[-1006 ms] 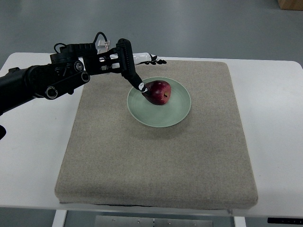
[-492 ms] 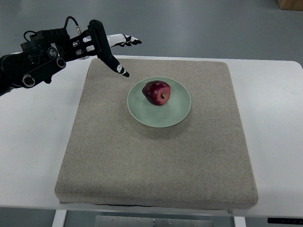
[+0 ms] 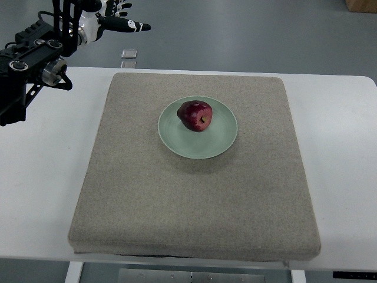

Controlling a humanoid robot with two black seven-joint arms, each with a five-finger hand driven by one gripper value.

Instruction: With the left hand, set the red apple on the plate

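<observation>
A red apple (image 3: 195,115) lies on a pale green plate (image 3: 221,141) in the middle of a grey-brown mat (image 3: 194,194). My left hand (image 3: 115,17) is up at the top left corner, beyond the table's far edge, well away from the plate. Its fingers are spread and hold nothing. The black left arm (image 3: 29,59) comes in from the left edge. The right arm does not show.
The mat lies on a white table (image 3: 41,177). A small square metal plate (image 3: 129,54) sits in the grey floor behind the table. A brown box corner (image 3: 362,5) shows at the top right.
My left hand has let go of the apple and pulled back up and to the left, from the plate's edge to past the table's far edge. The apple stays on the plate.
</observation>
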